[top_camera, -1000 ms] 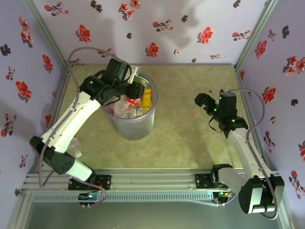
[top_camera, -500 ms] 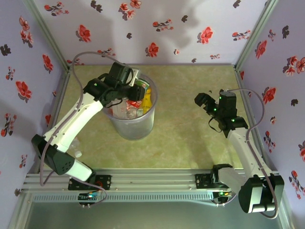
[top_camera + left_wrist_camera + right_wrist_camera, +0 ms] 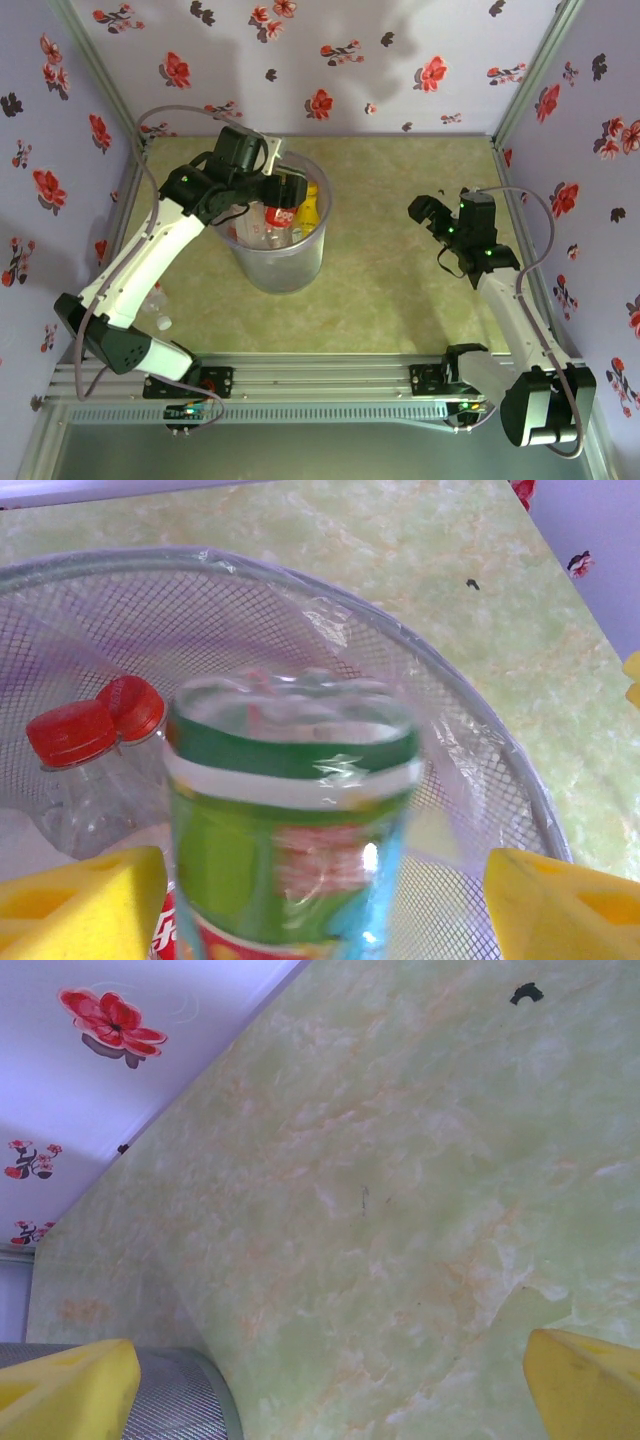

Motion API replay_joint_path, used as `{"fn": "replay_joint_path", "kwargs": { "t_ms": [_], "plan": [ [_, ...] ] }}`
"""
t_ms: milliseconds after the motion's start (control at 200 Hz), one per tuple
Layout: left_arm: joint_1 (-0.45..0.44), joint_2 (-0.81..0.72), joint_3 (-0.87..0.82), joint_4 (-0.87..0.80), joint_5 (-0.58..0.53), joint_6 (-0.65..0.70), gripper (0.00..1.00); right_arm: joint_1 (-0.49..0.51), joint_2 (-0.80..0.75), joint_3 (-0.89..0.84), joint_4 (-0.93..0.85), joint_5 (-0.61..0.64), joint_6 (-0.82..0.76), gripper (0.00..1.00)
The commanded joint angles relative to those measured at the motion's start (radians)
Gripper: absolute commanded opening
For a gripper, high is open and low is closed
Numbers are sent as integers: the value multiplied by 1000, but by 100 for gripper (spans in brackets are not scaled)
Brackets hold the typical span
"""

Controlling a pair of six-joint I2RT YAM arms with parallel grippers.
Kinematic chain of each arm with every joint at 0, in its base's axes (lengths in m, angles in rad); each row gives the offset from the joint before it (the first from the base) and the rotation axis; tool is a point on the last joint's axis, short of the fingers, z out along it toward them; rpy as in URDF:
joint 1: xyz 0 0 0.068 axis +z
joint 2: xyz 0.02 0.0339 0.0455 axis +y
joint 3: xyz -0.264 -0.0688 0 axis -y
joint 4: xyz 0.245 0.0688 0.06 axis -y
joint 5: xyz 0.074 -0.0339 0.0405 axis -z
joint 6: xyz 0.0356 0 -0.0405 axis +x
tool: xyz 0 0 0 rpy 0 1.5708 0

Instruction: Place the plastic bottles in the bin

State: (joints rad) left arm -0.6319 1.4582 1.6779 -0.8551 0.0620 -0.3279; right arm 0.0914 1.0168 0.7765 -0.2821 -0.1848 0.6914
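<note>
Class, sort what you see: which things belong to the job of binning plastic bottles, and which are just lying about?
Belong to the job: bin; green-labelled bottle at the open left gripper, over the bin; red-capped bottles and yellow bottle inside it.
Just lying about: right gripper, open and empty; table; floral walls.

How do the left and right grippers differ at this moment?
The left gripper hangs over the bin; the right gripper over bare table. A green-labelled bottle sits between the left gripper's fingers; nothing lies between the right gripper's. Both stand open, with yellow fingers.
</note>
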Motion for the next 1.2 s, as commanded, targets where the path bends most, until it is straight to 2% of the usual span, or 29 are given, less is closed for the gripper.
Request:
{"fn": "replay_joint_path", "kwargs": {
  "t_ms": [0, 100, 155, 245, 315, 390, 685, 1030, 1125, 1195],
  "plan": [
    [9, -23, 26, -23, 17, 7, 84, -7, 4, -8, 23, -8, 16, 99],
    [16, -36, 34, -27, 16, 13, 84, -8, 5, -8, 24, -9, 16, 99],
    [24, -50, 33, -25, 16, 8, 80, -7, 6, -11, 24, -9, 16, 99],
    [45, -84, 7, -3, 16, -11, 69, -7, 6, -13, 27, -9, 17, 99],
    [59, -103, -30, 27, 19, -25, 57, -7, 8, -17, 35, -12, 22, 99],
    [59, -95, -57, 49, 64, -31, 46, -7, 12, -18, 38, -16, 25, 99],
    [59, -50, -160, 137, 163, -108, 33, -7, 2, -23, 34, -8, 25, 99],
    [47, -49, -194, 146, 174, -126, 32, -7, 12, -26, 47, -15, 31, 99],
    [58, -63, -163, 122, 155, -115, 43, -7, 13, -25, 50, -17, 31, 99],
    [68, -75, -138, 103, 133, -103, 57, -7, 14, -25, 51, -19, 32, 99]
  ]
}}
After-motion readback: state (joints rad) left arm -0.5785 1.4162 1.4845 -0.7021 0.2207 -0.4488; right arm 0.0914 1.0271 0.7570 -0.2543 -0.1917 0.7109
